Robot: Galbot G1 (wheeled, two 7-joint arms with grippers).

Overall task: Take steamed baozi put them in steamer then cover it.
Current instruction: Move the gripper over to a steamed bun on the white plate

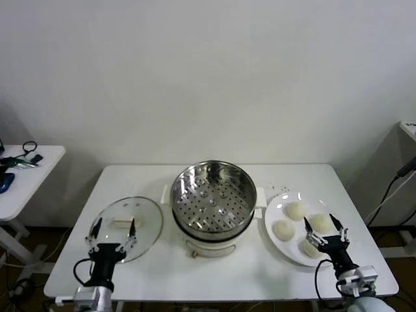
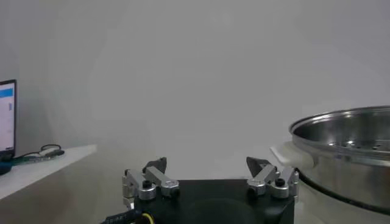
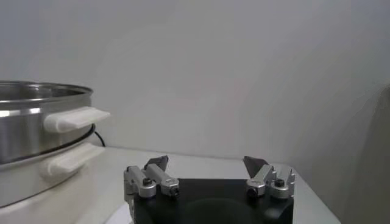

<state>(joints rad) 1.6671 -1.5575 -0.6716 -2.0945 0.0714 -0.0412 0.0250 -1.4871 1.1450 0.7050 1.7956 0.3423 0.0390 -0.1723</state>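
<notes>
Several cream-white baozi (image 1: 295, 210) lie on a white plate (image 1: 275, 239) at the table's right. The shiny steamer (image 1: 212, 195) sits empty on its cream-white pot base in the middle; it also shows in the left wrist view (image 2: 347, 143) and the right wrist view (image 3: 27, 128). The glass cover (image 1: 127, 224) with its white handle lies flat on the table at the left. My left gripper (image 1: 114, 229) is open above the cover's near edge. My right gripper (image 1: 323, 226) is open above the plate's near right side, over the baozi. Both are empty.
The white table (image 1: 214, 286) has bare room in front of the steamer. A second white table (image 1: 26, 175) with cables stands at the far left. The corner of another white table and cables are at the far right.
</notes>
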